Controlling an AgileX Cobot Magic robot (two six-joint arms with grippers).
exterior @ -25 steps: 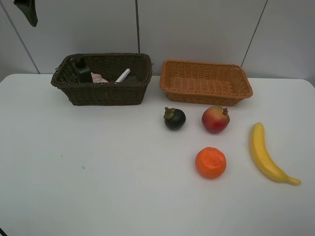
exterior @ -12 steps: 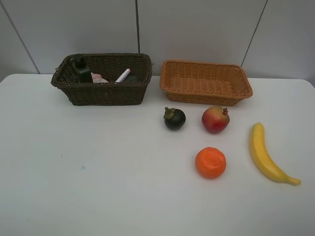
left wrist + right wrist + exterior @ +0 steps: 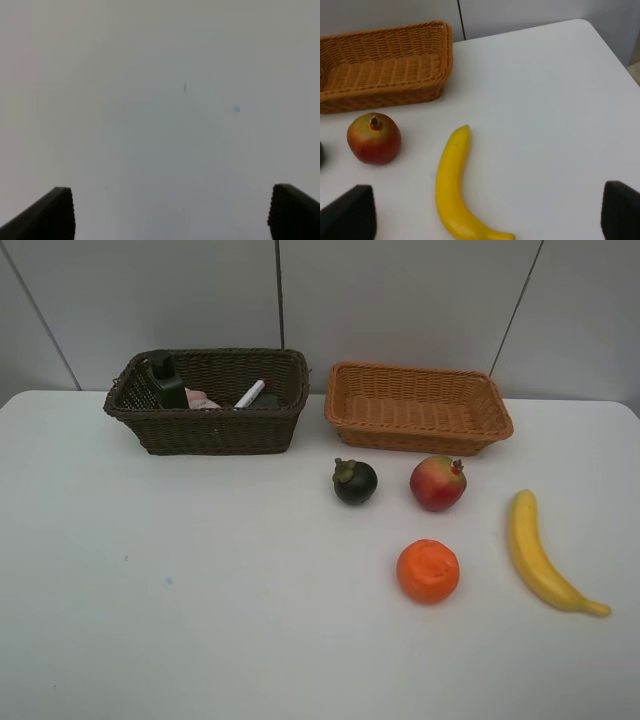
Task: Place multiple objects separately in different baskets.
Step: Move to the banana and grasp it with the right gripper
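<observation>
The dark brown basket (image 3: 205, 430) at the back left holds a dark green bottle (image 3: 165, 382), a small pink bottle (image 3: 200, 398) and a white marker (image 3: 250, 393). Beside it the tan basket (image 3: 415, 440) (image 3: 380, 95) stands empty. In front of it lie a mangosteen (image 3: 355, 481), a red pomegranate-like fruit (image 3: 438, 483) (image 3: 374, 139), an orange (image 3: 428, 571) and a banana (image 3: 536, 552) (image 3: 452, 185). My right gripper (image 3: 485, 212) is open high up and back from the banana, pointing toward it. Over bare table, my left gripper (image 3: 172, 215) is open with nothing between its fingers. Neither gripper shows in the exterior view.
Everything rests on a white table (image 3: 200, 590) backed by a grey panelled wall (image 3: 400, 300). The table's rounded far right corner (image 3: 590, 25) lies beyond the banana. A small blue speck (image 3: 169, 581) marks the table's left half.
A dark part of an arm that hung at the upper left corner of the exterior view one second ago has gone out of view. The objects and baskets have not moved.
</observation>
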